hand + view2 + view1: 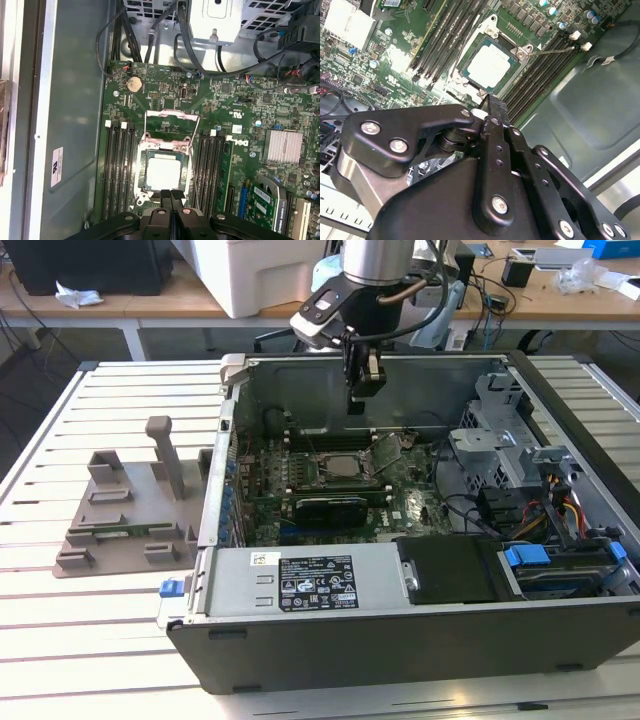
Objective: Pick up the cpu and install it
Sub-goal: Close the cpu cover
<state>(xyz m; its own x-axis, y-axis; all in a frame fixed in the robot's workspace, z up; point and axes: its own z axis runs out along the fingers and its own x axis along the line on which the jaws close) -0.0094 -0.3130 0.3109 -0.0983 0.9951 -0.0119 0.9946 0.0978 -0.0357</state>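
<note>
Robotics lab; open PC case (400,645) on slatted table (100,630); cluttered benches (130,302).

The cpu (162,172) has a smooth, pale silver metal top with a soft sheen. The gripper (171,195) is matt black. The computer case (400,655) is matt grey sheet metal; the holder (120,510) is dull grey plastic.

White slatted table (60,640) under me, evenly lit. At twelve o'clock in the exterior view a wooden bench (150,302) runs across, with a white box (250,275) on it and a black case (90,265) at eleven.
</note>
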